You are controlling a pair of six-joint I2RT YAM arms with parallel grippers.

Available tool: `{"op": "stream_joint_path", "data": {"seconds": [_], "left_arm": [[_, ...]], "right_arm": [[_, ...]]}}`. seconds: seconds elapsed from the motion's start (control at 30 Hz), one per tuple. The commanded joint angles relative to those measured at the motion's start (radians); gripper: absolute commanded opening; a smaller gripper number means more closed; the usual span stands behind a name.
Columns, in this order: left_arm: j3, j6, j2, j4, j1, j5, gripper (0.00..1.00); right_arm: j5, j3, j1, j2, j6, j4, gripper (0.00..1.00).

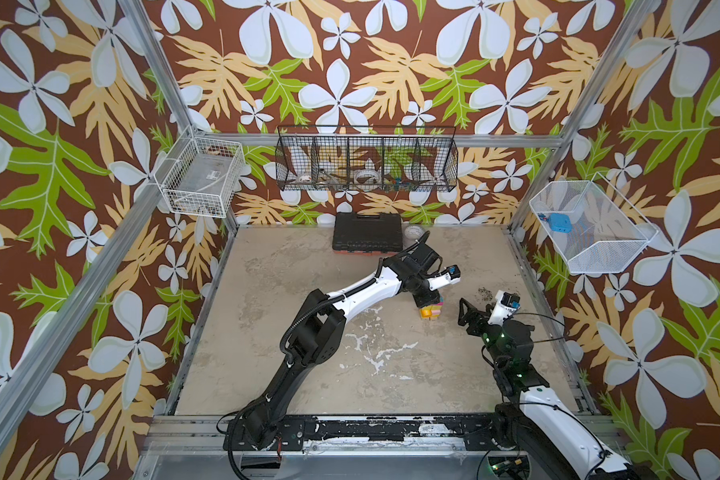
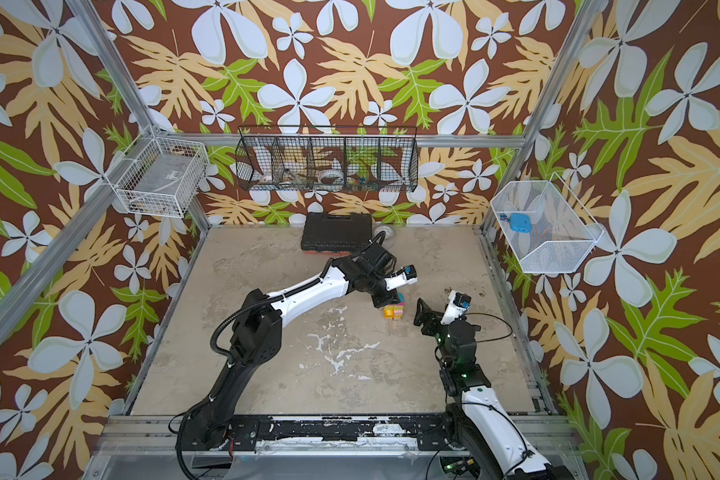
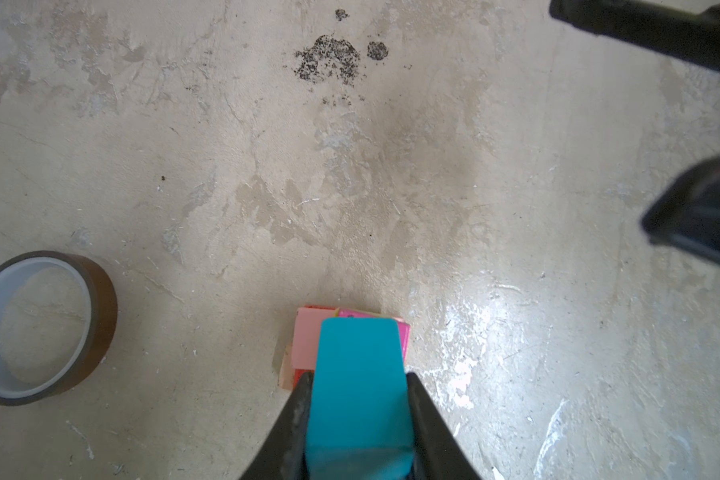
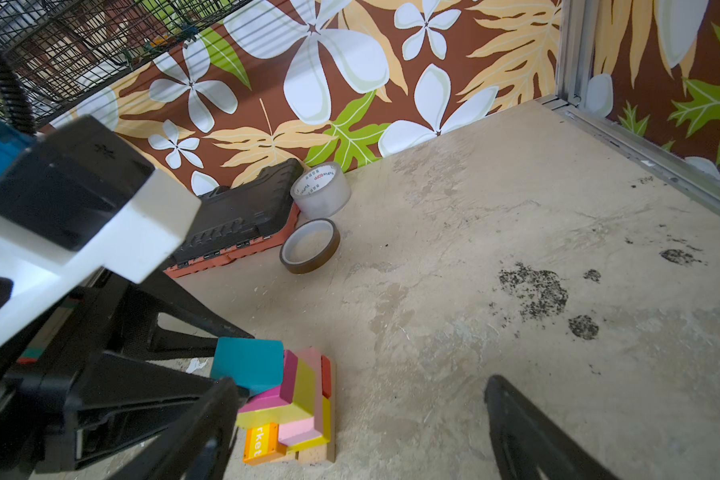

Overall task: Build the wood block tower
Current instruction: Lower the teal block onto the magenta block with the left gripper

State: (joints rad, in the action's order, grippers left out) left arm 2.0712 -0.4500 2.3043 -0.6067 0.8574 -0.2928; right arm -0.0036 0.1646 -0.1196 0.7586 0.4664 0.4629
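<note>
We are seeing the left fingers clamping tight on a teal block, one finger pressing each of its opposite sides in the left wrist view. The block is sitting at the top of the wood block tower. In the right wrist view its lower corner is meeting the magenta block beneath, though we cannot tell whether it is resting its weight there. The right fingers are standing wide apart and holding nothing, hovering just beside the tower without touching it.

The tower is standing on the counter, right of the middle in both top views, between the two arms' tips. It is showing a tan plank at the bottom. Above that, an orange block with white lettering is lying next to a pink block. Then come a yellow-green block and the magenta one, with a red block showing at one edge. The layers are lying slightly out of line with each other.

Toward the back wall, a brown tape roll is lying flat near a clear tape roll. The clear roll is sitting just beside a black case, and all three are well apart from the tower.
</note>
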Motion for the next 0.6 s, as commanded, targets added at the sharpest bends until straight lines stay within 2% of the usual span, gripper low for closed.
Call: {"op": "stream_joint_path", "data": {"seconds": [0.0, 0.27, 0.47, 0.5, 0.57], "left_arm": [[0.014, -0.01, 0.011, -0.015, 0.004, 0.009, 0.0], [0.017, -0.01, 0.014, -0.021, 0.007, 0.016, 0.07], [0.016, -0.01, 0.015, -0.022, 0.007, 0.021, 0.18], [0.016, -0.011, 0.015, -0.023, 0.008, 0.02, 0.24], [0.016, -0.012, 0.012, -0.025, 0.007, 0.017, 0.27]], "right_arm": [[-0.006, 0.001, -0.001, 0.0, 0.0, 0.017, 0.92], [-0.007, 0.001, -0.001, 0.001, 0.0, 0.017, 0.92], [-0.007, 0.001, -0.001, 0.001, 0.0, 0.018, 0.92], [-0.007, 0.001, -0.001, 0.001, 0.0, 0.019, 0.92], [-0.008, 0.001, -0.001, 0.002, 0.0, 0.019, 0.92]]}}
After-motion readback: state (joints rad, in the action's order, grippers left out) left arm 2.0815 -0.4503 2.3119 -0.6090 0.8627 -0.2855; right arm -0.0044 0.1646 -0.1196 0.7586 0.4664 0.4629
